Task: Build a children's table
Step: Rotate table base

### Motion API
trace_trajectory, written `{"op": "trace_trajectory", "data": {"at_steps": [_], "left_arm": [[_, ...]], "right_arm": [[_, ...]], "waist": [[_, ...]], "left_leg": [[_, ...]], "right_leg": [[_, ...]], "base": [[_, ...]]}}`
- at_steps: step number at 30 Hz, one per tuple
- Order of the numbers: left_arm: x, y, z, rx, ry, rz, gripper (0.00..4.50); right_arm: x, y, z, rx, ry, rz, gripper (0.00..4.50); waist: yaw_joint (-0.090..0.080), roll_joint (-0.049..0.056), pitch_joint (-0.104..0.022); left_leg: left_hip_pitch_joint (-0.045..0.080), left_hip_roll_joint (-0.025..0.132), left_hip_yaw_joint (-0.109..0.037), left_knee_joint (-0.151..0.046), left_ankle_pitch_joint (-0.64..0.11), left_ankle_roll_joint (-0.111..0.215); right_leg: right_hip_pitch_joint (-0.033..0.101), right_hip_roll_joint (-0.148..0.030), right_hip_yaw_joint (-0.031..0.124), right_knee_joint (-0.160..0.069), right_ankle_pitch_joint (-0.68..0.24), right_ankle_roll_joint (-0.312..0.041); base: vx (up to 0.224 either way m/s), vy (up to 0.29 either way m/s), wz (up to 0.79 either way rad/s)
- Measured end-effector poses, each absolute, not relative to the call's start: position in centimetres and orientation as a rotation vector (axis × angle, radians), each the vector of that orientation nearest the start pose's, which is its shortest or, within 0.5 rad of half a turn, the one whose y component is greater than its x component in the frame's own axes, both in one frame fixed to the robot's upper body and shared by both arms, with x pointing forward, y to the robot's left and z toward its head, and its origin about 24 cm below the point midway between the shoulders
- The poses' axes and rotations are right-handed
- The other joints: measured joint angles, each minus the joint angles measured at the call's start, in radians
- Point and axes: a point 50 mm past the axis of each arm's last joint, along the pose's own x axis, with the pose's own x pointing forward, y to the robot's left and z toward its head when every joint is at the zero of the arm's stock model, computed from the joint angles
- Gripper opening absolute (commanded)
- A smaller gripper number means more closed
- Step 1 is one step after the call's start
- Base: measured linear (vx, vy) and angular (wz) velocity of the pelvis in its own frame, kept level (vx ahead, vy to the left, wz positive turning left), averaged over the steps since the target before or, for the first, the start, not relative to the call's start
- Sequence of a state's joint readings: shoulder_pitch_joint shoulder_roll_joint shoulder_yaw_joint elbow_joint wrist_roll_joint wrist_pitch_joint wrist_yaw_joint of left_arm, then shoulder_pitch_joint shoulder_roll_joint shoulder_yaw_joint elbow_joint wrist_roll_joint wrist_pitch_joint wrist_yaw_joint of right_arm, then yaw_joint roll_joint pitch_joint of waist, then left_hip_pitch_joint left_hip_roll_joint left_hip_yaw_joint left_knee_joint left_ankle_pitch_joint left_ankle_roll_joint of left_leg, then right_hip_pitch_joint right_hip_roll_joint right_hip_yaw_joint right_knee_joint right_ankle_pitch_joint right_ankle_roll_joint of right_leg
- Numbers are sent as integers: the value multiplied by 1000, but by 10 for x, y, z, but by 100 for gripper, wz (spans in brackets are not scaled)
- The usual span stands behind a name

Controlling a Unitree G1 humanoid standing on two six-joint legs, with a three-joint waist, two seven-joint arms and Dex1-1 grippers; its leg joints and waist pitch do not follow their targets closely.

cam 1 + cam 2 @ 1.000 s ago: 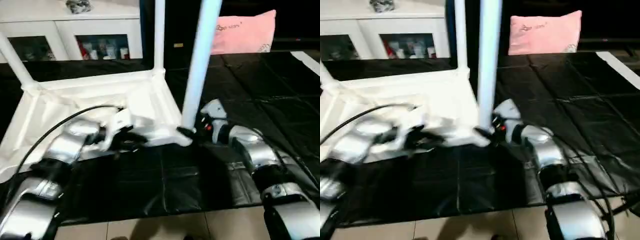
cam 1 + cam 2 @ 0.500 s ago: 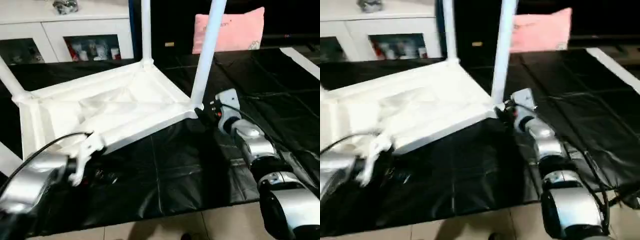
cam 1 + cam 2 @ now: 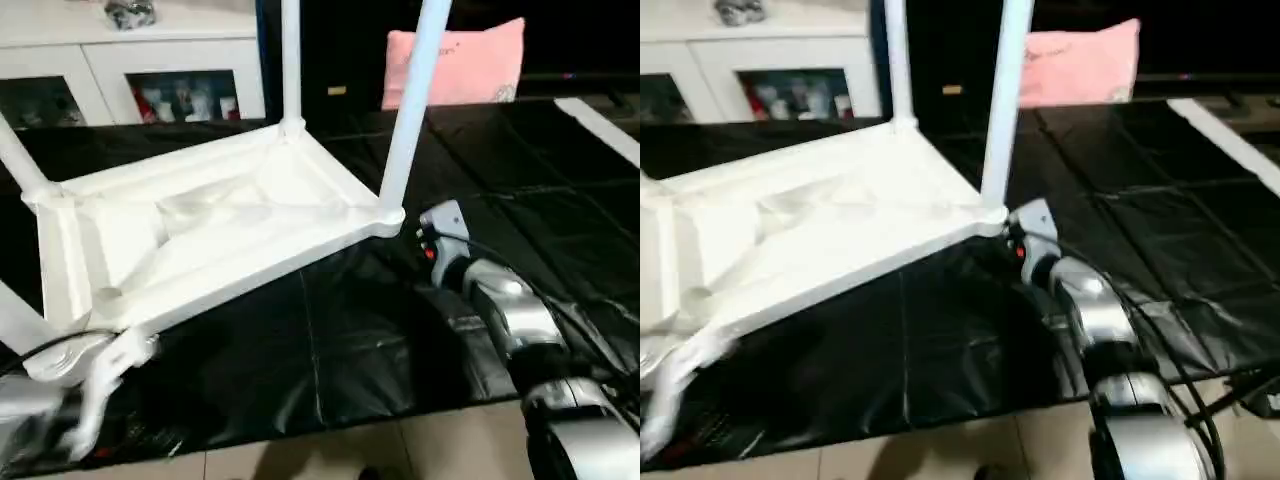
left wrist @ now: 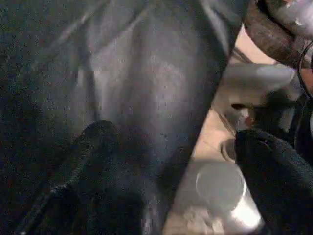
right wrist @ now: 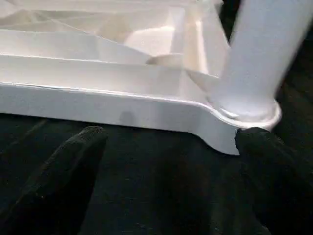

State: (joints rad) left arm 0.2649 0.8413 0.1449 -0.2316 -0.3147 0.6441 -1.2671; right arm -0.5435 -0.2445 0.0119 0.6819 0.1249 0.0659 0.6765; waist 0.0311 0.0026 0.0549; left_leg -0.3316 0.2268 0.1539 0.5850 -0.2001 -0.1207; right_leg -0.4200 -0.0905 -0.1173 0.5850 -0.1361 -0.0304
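Left eye view: the white plastic rectangular tabletop lies upside down on the black plastic floor sheet, ribbed underside up. White tapered tube legs stand in its corner sockets: one at the far corner, one at the near right corner, one at the left corner. A 4th white tube shows at the left edge; where it ends I cannot tell.

The right gripper has its black fingers spread wide, empty, just in front of the tabletop's edge near the right leg's socket. The left gripper is also spread, empty, over the sheet's edge and tan floor tiles.

Behind are a white glass-door cabinet and a pink pillow; its small print is not readable.
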Motion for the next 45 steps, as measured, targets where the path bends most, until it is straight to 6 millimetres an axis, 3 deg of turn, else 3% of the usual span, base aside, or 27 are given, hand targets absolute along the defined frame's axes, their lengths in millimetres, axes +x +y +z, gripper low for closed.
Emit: {"op": "trace_trajectory", "data": {"at_steps": [3,8,14,18,24,31,36,45], "left_arm": [[176,271,65,103,768,-942,447],[216,249,82,123,514,-873,447],[239,214,85,98,431,-974,447],[266,192,77,182,431,-982,447],[300,194,67,434,414,-811,447],[326,192,71,708,345,-736,447],[338,188,62,793,346,-700,447],[361,191,77,892,250,-546,447]], "right_arm": [[333,-142,42,-56,244,711,450],[330,-115,39,-48,252,744,450],[330,-117,47,-63,241,736,450],[325,-115,56,-115,222,815,450],[318,-140,58,-232,247,833,450],[310,-140,57,-271,253,877,450],[307,-139,53,-286,272,895,450],[307,-137,54,-296,270,892,450]], "waist": [[3,-3,0],[8,-4,-1],[5,-6,-1],[5,-4,-1],[2,-2,0],[4,-1,-1],[5,-1,-1],[9,-1,-1]], "left_leg": [[0,0,-3,1,0,0],[-1,-1,-4,5,0,0],[-1,-2,-3,3,0,0],[-1,-1,-3,1,0,0],[-2,-1,-4,2,0,0],[-2,-1,-4,2,0,0],[-3,-1,-5,5,0,0],[-9,-1,-9,7,0,0]], "right_leg": [[2,0,-1,-2,0,0],[5,0,0,-3,0,0],[4,0,3,-1,0,0],[3,2,3,0,0,0],[3,2,3,0,0,0],[3,2,3,0,1,1],[3,2,2,0,1,1],[1,1,-1,0,1,1]], "base": [[0,0,0],[0,0,0],[0,0,0],[0,0,0],[0,0,0],[0,0,0],[0,0,0],[0,0,0]]}}
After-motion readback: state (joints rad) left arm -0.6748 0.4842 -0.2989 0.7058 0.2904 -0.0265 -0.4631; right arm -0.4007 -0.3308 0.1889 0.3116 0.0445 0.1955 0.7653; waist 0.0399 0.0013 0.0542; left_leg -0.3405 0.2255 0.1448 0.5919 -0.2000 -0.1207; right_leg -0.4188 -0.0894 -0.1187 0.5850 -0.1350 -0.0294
